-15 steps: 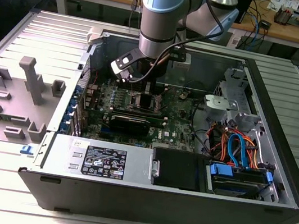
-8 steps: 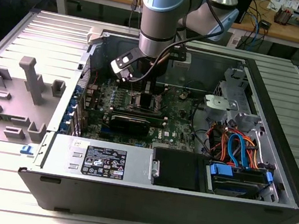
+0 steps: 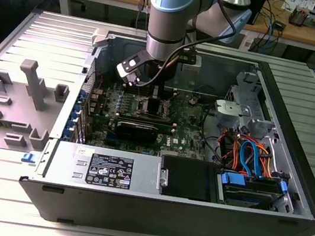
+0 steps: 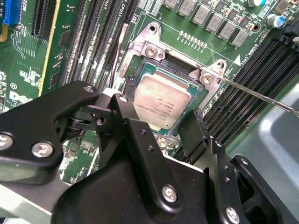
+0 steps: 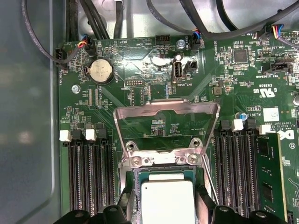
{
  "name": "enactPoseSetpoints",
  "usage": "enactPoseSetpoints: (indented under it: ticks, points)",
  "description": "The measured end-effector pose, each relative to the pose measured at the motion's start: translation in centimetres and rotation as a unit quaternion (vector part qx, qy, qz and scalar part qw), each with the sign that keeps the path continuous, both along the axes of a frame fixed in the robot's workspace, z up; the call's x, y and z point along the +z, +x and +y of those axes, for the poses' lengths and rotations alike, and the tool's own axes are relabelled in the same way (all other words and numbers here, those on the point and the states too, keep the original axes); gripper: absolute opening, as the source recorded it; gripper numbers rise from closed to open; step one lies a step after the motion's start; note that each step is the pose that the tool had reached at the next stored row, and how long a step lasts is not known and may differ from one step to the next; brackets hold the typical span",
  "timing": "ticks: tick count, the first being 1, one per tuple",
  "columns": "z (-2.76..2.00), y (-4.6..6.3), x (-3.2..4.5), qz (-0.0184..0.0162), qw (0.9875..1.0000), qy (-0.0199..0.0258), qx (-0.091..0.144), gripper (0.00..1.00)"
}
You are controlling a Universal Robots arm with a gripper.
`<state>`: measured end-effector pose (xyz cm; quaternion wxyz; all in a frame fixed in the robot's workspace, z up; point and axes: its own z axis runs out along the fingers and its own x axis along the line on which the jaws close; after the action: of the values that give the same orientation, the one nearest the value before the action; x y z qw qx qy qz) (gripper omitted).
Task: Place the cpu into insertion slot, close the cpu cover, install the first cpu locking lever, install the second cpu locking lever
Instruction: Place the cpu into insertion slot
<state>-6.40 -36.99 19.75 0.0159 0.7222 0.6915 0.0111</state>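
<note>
The cpu [image 4: 161,100] is a square chip with a silver top, and it lies in the insertion slot [image 4: 140,56], level with the slot's silver rim. My gripper [image 4: 159,114] is low inside the computer case, its two black fingers [image 4: 191,130] by opposite edges of the chip, part open. The first wrist view has the cpu [image 5: 167,200] between the fingers, with the gripper [image 5: 166,205] over it. The cpu cover [image 5: 187,106] stands swung up and open behind the slot. A thin wire locking lever [image 4: 261,95] sticks out to one side, unlatched. In the exterior view the gripper [image 3: 152,93] reaches down over the motherboard.
Long black memory slots [image 4: 243,88] run along both sides of the socket, one holding a memory stick [image 5: 268,172]. A coin battery [image 5: 101,71] and black cables [image 5: 93,18] lie beyond the cover. The case [image 3: 280,101] holds a drive bay with orange and blue cables [image 3: 248,153].
</note>
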Motion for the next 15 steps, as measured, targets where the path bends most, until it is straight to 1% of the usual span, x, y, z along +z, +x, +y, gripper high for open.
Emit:
enactPoseSetpoints:
  ticks: [2,4,5,6,15]
  points:
    - [0.0,0.0,0.0,0.0,1.0,0.0,0.007,0.62]
    - [0.0,0.0,0.0,0.0,1.0,-0.0001,0.008,0.62]
    - [-0.03,-0.01,0.05,0.0003,1.0,-0.0009,0.008,0.61]
    - [-0.02,-0.01,0.03,0.0002,1.0,-0.0004,0.008,0.57]
    - [0.0,0.0,0.08,0.0,1.0,0.0,0.008,0.57]
